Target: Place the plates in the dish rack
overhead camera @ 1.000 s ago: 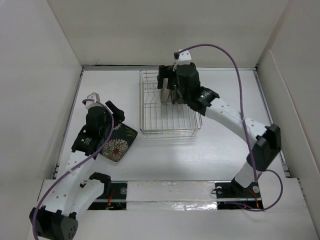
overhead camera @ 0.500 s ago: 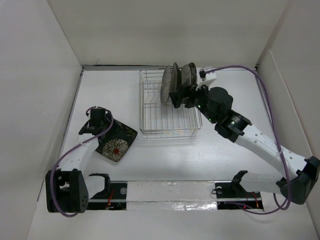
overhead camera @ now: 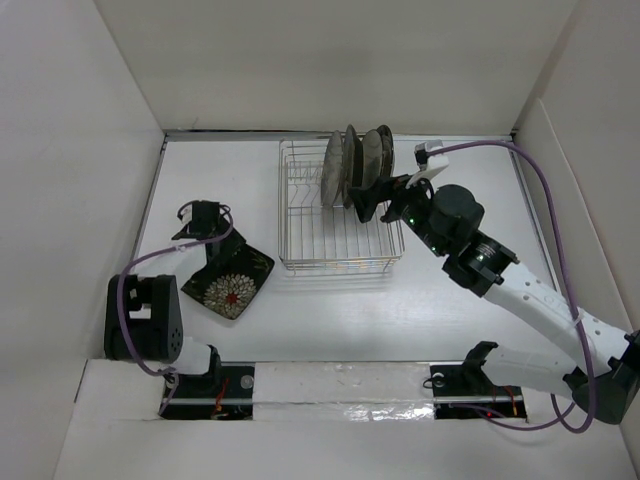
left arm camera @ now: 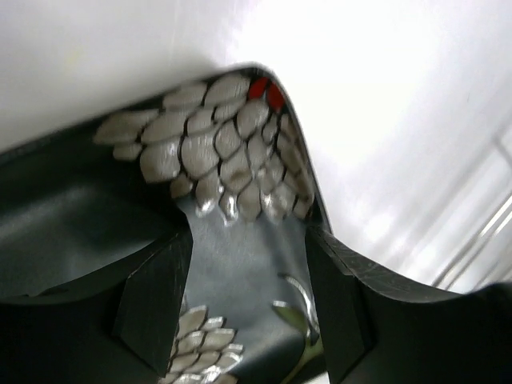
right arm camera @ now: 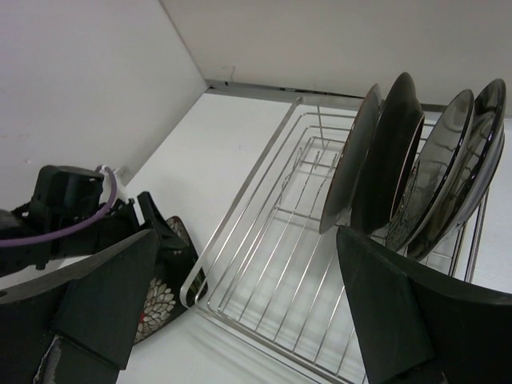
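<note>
The silver wire dish rack (overhead camera: 335, 235) stands at the back middle of the table. Several round plates (overhead camera: 345, 165) stand on edge in its far end; they also show in the right wrist view (right arm camera: 384, 152). The black square plate with flowers (overhead camera: 232, 285) lies on the table left of the rack. My left gripper (overhead camera: 210, 245) is open right over that plate's far-left corner, and the plate's flowers (left arm camera: 228, 152) fill the gap between the fingers (left arm camera: 152, 308). My right gripper (overhead camera: 375, 198) is open and empty, just in front of the standing plates.
White walls close in the table at the back and both sides. The rack's near half (right arm camera: 272, 272) has bare wires. The left arm's purple cable (overhead camera: 125, 290) loops beside the black plate. The black plate (right arm camera: 164, 276) lies close to the rack's left rim.
My right gripper has drawn back to the right from the plates in the rack, and they stay standing there. My left arm has folded back, with its gripper still at the black plate's far corner.
</note>
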Motion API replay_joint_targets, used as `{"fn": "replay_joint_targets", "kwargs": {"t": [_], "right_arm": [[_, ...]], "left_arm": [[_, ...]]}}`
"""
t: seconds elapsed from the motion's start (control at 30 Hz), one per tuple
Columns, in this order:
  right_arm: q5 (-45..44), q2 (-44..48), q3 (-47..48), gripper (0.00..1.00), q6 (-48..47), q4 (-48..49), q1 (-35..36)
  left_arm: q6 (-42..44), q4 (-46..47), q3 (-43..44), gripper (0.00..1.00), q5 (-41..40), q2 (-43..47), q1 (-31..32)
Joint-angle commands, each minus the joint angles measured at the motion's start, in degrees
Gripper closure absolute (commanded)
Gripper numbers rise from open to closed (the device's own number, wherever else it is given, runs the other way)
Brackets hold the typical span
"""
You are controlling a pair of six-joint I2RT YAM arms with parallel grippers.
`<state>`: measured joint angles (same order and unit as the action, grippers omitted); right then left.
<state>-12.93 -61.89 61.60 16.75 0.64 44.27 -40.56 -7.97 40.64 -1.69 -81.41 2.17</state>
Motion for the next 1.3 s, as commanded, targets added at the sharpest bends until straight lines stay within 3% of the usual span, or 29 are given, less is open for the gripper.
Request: {"fn": "replay_joint_targets", "kwargs": {"t": [0.0,0.23,0.43,0.67,0.8,0.83,0.87,0.93,0.97,1.0,1.03,1.13,1.2,1.23,1.27], "right_arm": [[1.0,1.0,-0.4,0.02,0.2,3.3,-0.3],[1.5,1.5,-0.8,0.02,0.2,3.3,-0.9],[2.0,1.3,-1.2,0.02,0.4,3.7,-1.4],[2.4,1.2,-1.8,0.02,0.6,3.8,-1.4],[3.3,1.2,-1.8,0.02,0.9,4.5,-1.4],[3.5,1.2,-2.0,0.03,1.0,4.6,-1.4],[3.7,1.3,-2.2,0.06,1.0,4.8,-1.9],[4.6,1.7,-3.0,0.34,1.3,5.2,-1.9],[4.9,1.9,-3.2,0.56,1.4,5.4,-2.4],[5.2,1.9,-3.2,0.8,1.5,5.3,-2.4],[5.8,2.1,-3.3,0.85,1.8,5.2,-3.1],[6.5,2.7,-3.5,0.84,2.1,5.0,-3.7],[7.0,3.4,-4.0,0.7,2.4,5.3,-4.5],[7.9,3.6,-4.1,0.63,2.5,5.3,-4.5],[8.4,3.8,-4.1,0.55,2.5,5.2,-5.1]], "left_arm": [[0.5,1.1,3.6,0.44,-7.0,-6.8,-0.9],[0.6,4.1,13.6,0.44,-8.1,-16.2,-0.9],[0.6,6.5,27.4,0.44,-10.3,-24.2,-3.8],[3.9,3.1,35.0,0.43,-16.5,-19.2,-5.0],[2.7,3.8,29.6,0.44,-14.0,-5.7,-5.0],[2.2,4.3,27.4,0.46,-13.2,-3.1,-4.5],[1.7,4.3,22.8,0.56,-12.5,-0.1,-3.9],[0.4,4.6,17.3,0.77,-10.7,8.8,-3.3],[-0.1,4.3,11.8,1.0,-8.3,12.0,-2.7],[-1.0,3.8,9.2,1.0,-7.3,18.2,-2.2],[-3.8,3.5,6.1,1.0,-5.7,21.3,-2.2],[-8.5,0.0,-2.7,1.0,-1.2,32.2,-2.2],[-12.7,-4.5,-5.0,0.97,0.2,35.7,-2.2],[-13.8,-8.4,-5.7,0.87,0.3,36.6,-2.2],[-16.4,-9.9,-7.3,0.64,0.5,37.7,-2.2]]}}
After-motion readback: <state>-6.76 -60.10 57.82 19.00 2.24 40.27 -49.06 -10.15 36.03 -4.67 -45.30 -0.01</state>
